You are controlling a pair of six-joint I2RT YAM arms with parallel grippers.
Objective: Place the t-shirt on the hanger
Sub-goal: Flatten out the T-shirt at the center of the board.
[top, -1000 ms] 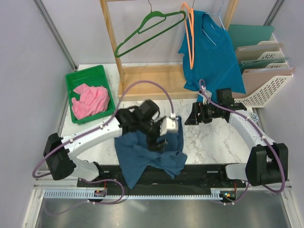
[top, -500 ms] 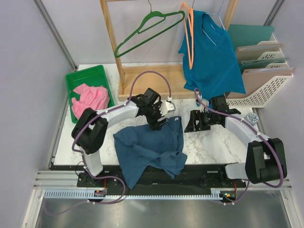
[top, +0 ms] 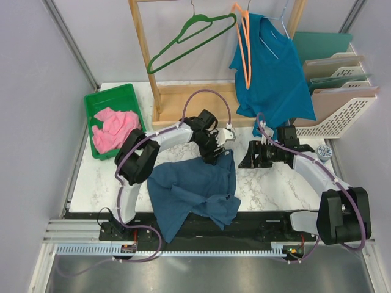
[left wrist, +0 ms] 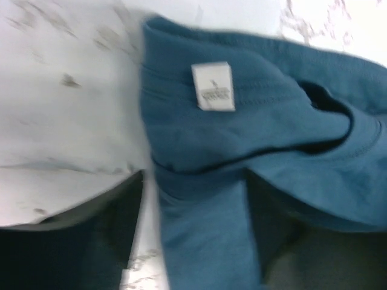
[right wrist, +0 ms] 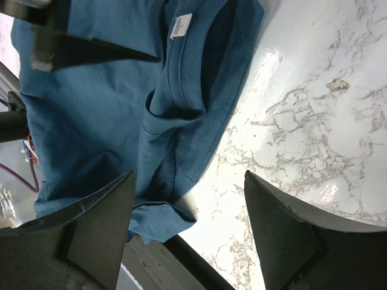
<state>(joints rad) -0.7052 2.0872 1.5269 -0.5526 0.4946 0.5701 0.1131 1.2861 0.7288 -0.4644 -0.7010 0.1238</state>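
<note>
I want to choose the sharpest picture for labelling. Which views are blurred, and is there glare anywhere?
Left wrist view: blurred throughout; the print on the white neck label of the t-shirt cannot be read. Right wrist view: sharper, the collar stitching shows, with a bright glare patch on the marble table. Top external view: sharp and evenly lit, only soft shadows.

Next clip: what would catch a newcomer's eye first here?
A crumpled dark navy-blue cloth t-shirt sprawls over the near edge of the white marble table, with the left gripper and right gripper both open at its collar end. Behind, a thin orange hanger hangs on the wooden rack next to a teal-blue shirt.
</note>
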